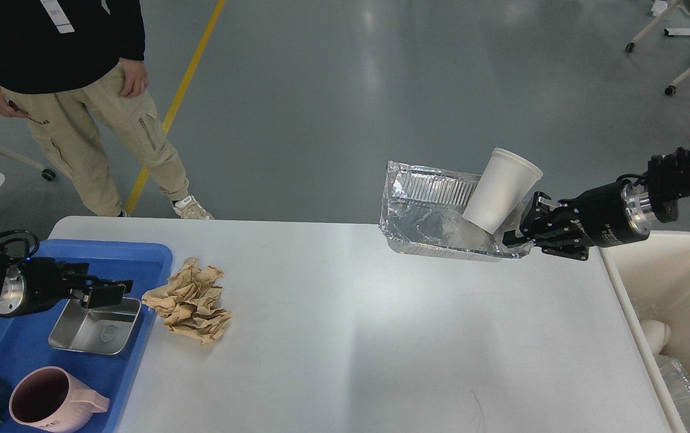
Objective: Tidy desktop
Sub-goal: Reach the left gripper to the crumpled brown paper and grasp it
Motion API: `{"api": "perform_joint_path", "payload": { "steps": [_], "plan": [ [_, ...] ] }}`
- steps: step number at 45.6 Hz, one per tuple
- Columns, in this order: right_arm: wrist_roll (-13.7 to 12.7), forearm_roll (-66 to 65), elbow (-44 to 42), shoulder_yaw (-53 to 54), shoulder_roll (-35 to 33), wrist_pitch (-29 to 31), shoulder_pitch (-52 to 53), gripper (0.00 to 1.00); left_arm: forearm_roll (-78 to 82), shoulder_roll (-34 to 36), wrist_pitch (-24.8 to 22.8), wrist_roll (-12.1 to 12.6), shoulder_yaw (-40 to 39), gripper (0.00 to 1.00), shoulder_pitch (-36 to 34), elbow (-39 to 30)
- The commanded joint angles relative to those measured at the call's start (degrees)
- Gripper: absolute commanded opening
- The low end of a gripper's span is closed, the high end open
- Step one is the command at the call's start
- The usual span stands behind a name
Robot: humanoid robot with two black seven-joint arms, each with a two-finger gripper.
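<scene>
Figure: clearing the white table (pixel 345 337), whose top spans most of the view from the blue tray (pixel 140 255) at the near left to the cream bin (pixel 675 282) at the right edge. The right end effector (pixel 516 236) is clamped on the right rim of a foil tray (pixel 423 231), holding it lifted above the far right part of the table; a white paper cup (pixel 501 189) leans tilted inside the tray against that same end. The left end effector (pixel 107 291) hangs over the blue tray, just above a steel dish (pixel 95 328) and near a crumpled brown paper (pixel 192 300) lying on the table beside the tray; whether its fingers are apart or together cannot be told from here. A pink mug (pixel 50 400) stands in the blue tray at the near left. The step in hand appears to be moving the left end effector over the blue tray while the right holds the foil tray and cup still. To carry the foil tray and cup to the bin well, keep the tray level or tipped toward the held end so the loose cup does not roll out, clear the bin's wall before releasing, and grip only lightly, since thin foil is likely to buckle
</scene>
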Motion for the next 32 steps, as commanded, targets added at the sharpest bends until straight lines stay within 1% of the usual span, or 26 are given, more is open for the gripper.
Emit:
{"api": "perform_joint_path", "payload": {
  "steps": [1,7,13,20,23,28,32],
  "plan": [
    [0.00,0.00,-0.01,0.00,-0.08,0.03,-0.04,0.00,4.18,-2.23,0.00,-1.20,0.28,0.97,-0.90,2.45],
    [0.00,0.00,-0.01,0.00,-0.17,0.03,-0.04,0.00,10.16,-3.90,0.00,-2.70,0.90,0.97,-1.26,5.08],
    [0.00,0.00,-0.10,0.09,-0.08,0.03,-0.04,0.00,11.31,-6.36,0.00,-3.75,1.08,0.97,-2.05,7.02],
    [0.00,0.00,-0.01,0.35,0.01,-0.06,-0.04,0.00,12.36,-9.61,-0.01,-4.11,1.43,0.97,-2.40,8.42],
    [0.00,0.00,-0.01,0.35,0.01,-0.06,-0.04,0.00,13.06,-11.11,0.00,-4.37,2.39,0.97,-2.49,9.30],
    [0.00,0.00,-0.01,0.35,-0.08,-0.06,0.05,0.00,13.24,-13.13,0.00,-5.51,4.50,0.97,-3.54,10.09],
    [0.00,0.00,-0.01,0.35,-0.17,-0.06,0.14,0.00,13.24,-14.54,0.00,-5.69,6.17,0.97,-4.16,11.06]
  ]
}}
